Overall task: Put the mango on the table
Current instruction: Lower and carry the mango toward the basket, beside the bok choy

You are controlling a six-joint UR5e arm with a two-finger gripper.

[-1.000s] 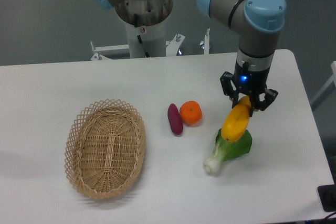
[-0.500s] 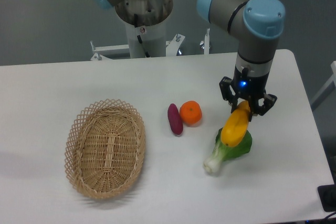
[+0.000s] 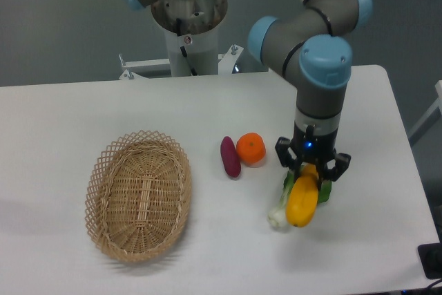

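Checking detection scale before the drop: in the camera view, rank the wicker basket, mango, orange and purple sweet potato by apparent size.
1. Wicker basket, by far the largest.
2. Mango, held in the pincer and possibly nearer the camera, so its lead is unsure.
3. Purple sweet potato and orange: too alike to rank; one longer, one wider.

Over the last second we see the gripper [image 3: 311, 173] shift left and toward the camera, dropping lower in the frame. The mango [image 3: 302, 202], clamped at its upper end between the fingers, has travelled with it: earlier it hung over the leafy top of the bok choy [image 3: 281, 213], now it covers most of the green leaves, with only the pale stalk and a sliver of leaf showing. The arm's wrist and elbow joints have swung left as well
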